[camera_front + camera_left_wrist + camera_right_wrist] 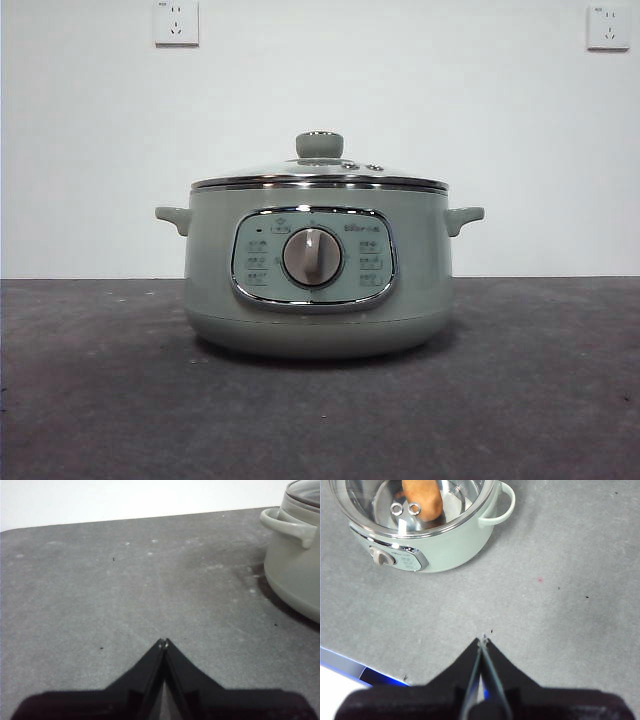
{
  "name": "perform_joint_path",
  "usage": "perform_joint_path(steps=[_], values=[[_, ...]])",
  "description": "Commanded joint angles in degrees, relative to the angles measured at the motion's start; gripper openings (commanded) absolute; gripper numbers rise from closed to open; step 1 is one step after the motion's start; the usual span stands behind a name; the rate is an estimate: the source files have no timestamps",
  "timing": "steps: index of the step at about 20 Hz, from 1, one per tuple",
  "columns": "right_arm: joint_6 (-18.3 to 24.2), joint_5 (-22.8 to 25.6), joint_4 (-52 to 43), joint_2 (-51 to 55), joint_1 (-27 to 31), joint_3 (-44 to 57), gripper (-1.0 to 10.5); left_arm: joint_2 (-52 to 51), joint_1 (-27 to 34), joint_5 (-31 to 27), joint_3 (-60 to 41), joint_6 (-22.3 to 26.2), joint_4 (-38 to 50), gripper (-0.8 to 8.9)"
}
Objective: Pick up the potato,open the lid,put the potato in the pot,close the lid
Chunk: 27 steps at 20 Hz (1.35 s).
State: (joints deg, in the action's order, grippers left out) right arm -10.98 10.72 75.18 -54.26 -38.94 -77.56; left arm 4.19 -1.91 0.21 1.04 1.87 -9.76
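The pale sage-green pot (318, 268) stands in the middle of the table with its dial facing the front view. The glass lid (320, 172) sits closed on it, green knob on top. In the right wrist view the potato (422, 498) lies inside the pot (445, 545), seen through the glass lid (380, 505). My right gripper (483, 640) is shut and empty, high above the table beside the pot. My left gripper (164, 641) is shut and empty, low over the table, apart from the pot (295, 565). Neither gripper shows in the front view.
The grey table top (100, 400) runs to a white wall with two sockets (176, 22) (608, 27). A blue-edged table border (350, 667) shows in the right wrist view. One pot handle (290, 526) faces the left gripper.
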Motion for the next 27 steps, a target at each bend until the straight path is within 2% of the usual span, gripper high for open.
perform_joint_path(steps=[1, 3, 5, 7, 10, 12, 14, 16, 20, 23, 27], values=[[-0.5, 0.2, -0.4, 0.0, 0.0, 0.6, 0.0, 0.4, 0.2, 0.2, -0.6, -0.3, 0.3, -0.03], [0.3, 1.6, -0.5, 1.0, 1.6, 0.6, 0.0, 0.6, 0.2, 0.2, -0.6, -0.3, 0.3, -0.03], [5.3, 3.2, -5.2, 3.4, 5.9, 2.8, 0.0, 0.9, 0.2, 0.2, -0.6, -0.3, 0.3, -0.03], [8.7, 0.8, -20.0, 9.9, 11.8, 11.3, 0.0, 0.9, 0.2, 0.2, -0.6, -0.3, 0.3, -0.03], [10.8, -8.5, -47.0, 22.5, 22.1, 32.1, 0.0, 1.0, 0.2, 0.2, -0.6, -0.3, 0.3, -0.03], [11.2, -10.4, -62.9, 30.4, 28.3, 46.4, 0.0, 1.0, 0.2, 0.2, -0.6, -0.3, 0.3, -0.03], [10.6, -11.3, -72.5, 37.2, 33.1, 58.3, 0.0, 1.0, 0.2, 0.2, -0.6, -0.3, 0.3, -0.03], [10.5, -11.3, -73.7, 43.6, 36.6, 66.4, 0.0, 1.0, 0.2, 0.2, -0.6, -0.3, 0.3, -0.03], [10.6, -11.3, -73.4, 50.0, 38.7, 73.3, 0.0, 1.0, 0.2, 0.2, -0.6, -0.3, 0.3, -0.03], [10.6, -11.3, -73.4, 52.5, 39.0, 76.4, 0.0, 1.0, 0.2, 0.2, -0.6, -0.3, 0.3, -0.03], [14.2, -9.9, -66.3, 53.8, 39.0, 76.7, 0.0, 1.0, 0.2, 0.2, -0.6, -0.3, 0.3, -0.03]])
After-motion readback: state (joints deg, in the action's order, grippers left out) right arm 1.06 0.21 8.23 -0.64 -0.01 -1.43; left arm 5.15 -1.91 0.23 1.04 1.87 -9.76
